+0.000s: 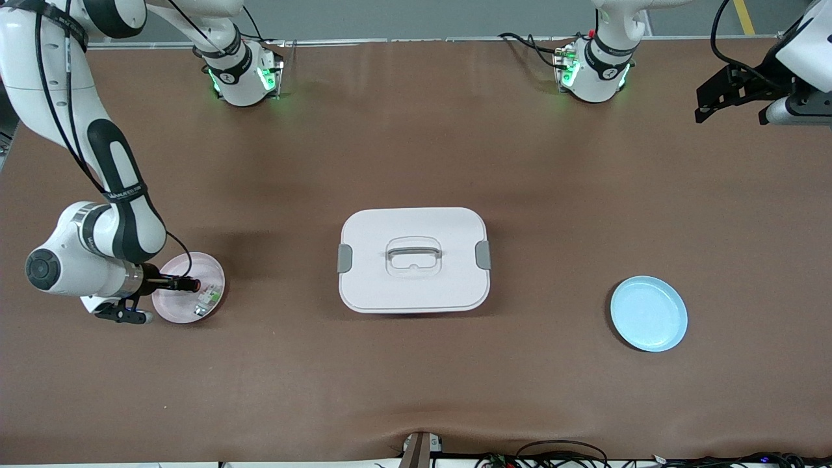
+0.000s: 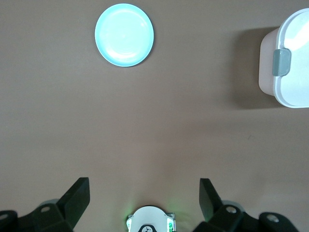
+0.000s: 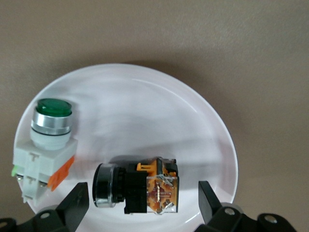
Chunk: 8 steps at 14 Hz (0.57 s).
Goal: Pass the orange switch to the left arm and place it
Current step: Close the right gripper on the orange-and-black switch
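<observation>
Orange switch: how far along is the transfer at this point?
Nothing is moved yet. The switch lies on the pink plate beside a green switch. In hand: the right gripper, open, is poised around it, not gripping. The left gripper waits open. Left: grasp, handover clear of the box, probably onto the blue plate.

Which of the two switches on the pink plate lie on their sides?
The orange switch, black-capped, lies on its side between the right gripper's open fingers; the green-capped switch lies on its side too.
</observation>
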### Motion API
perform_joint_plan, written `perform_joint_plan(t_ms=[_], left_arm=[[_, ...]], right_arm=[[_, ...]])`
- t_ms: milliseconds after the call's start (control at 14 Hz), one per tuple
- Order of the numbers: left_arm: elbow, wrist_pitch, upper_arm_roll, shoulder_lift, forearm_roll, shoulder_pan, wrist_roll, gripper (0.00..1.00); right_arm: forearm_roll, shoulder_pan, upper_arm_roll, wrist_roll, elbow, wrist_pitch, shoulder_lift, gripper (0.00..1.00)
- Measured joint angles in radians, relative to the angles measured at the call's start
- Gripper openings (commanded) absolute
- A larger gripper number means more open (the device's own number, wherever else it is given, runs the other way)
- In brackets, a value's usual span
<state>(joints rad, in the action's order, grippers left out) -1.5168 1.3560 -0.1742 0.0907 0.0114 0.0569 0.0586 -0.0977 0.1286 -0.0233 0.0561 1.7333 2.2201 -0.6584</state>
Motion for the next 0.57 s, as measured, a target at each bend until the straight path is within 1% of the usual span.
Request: perform_joint_plan(t_ms=[286, 573], left_arm=[[0.000, 0.000, 0.000, 0.000, 0.000, 0.001, 0.000, 1.00], [0.000, 0.002, 0.000, 0.000, 0.000, 0.001, 0.000, 1.00]], right_arm=[[0.000, -0.001, 0.000, 0.000, 0.033, 0.040, 0.000, 1.00], [-0.001, -0.002, 0.000, 0.000, 0.035, 0.049, 0.000, 1.00]])
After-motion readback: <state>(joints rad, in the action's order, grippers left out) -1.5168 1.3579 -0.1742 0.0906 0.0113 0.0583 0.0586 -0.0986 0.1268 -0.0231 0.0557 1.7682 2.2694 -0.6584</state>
